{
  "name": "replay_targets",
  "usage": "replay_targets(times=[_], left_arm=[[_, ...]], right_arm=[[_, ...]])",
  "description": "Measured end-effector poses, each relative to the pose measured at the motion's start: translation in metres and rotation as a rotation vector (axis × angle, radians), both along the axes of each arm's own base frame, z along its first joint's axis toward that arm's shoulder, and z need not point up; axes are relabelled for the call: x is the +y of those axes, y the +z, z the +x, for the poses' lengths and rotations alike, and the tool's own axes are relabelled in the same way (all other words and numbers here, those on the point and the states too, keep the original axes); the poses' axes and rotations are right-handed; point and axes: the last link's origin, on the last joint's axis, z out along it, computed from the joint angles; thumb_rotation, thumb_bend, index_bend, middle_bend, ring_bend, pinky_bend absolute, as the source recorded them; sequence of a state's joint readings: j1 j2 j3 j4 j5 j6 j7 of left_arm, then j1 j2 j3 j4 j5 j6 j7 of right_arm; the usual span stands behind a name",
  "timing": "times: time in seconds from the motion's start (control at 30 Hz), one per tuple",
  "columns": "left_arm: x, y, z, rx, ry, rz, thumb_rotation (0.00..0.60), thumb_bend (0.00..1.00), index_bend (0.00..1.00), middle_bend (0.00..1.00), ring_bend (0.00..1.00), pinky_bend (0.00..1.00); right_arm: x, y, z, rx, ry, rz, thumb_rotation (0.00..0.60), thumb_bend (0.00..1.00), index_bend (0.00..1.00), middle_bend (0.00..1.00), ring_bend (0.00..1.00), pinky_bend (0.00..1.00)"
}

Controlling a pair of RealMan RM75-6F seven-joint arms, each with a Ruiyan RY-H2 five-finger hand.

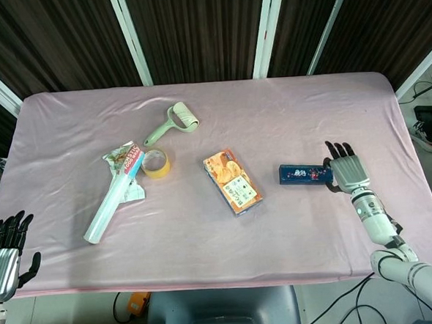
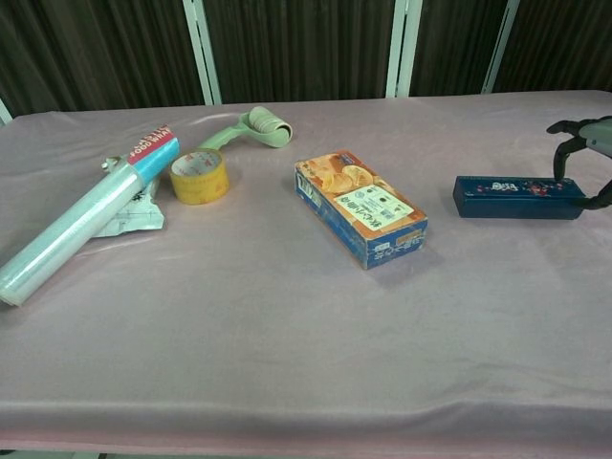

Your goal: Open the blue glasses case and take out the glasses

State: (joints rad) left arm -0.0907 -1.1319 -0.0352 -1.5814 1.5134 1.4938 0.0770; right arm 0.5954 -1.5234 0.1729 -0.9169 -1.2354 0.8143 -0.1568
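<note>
Left robot hand point(image 1: 3, 252) head-view only

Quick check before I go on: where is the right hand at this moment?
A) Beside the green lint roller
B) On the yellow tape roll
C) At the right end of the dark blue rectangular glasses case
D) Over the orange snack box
C: the right hand sits at the right end of the dark blue rectangular glasses case, fingers spread above that end in the chest view; the case lid is shut.
</note>
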Motion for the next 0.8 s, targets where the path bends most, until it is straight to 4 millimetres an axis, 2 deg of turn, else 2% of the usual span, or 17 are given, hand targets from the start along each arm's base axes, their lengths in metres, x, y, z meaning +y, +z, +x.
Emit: replay_targets(times=[0.5,0.8], left_arm=[[0.0002,-0.0001,0.0,0.001,0.0,-0.001,0.6,0.42,0.0,0.0,0.0,0.02],[0.0,-0.0008,0.0,0.003,0.0,-0.004,0.6,0.42,0.0,0.0,0.0,0.02]], right_arm=[[-0.002,0.0011,-0.0024,0.017,-0.027,0.011,0.6,0.54,0.56,0.01,0.0,0.0],[-0.0033,0.0027,-0.0013,0.033,-0.026,0.012,0.6,0.69,0.61,0.03,0.0,0.0]])
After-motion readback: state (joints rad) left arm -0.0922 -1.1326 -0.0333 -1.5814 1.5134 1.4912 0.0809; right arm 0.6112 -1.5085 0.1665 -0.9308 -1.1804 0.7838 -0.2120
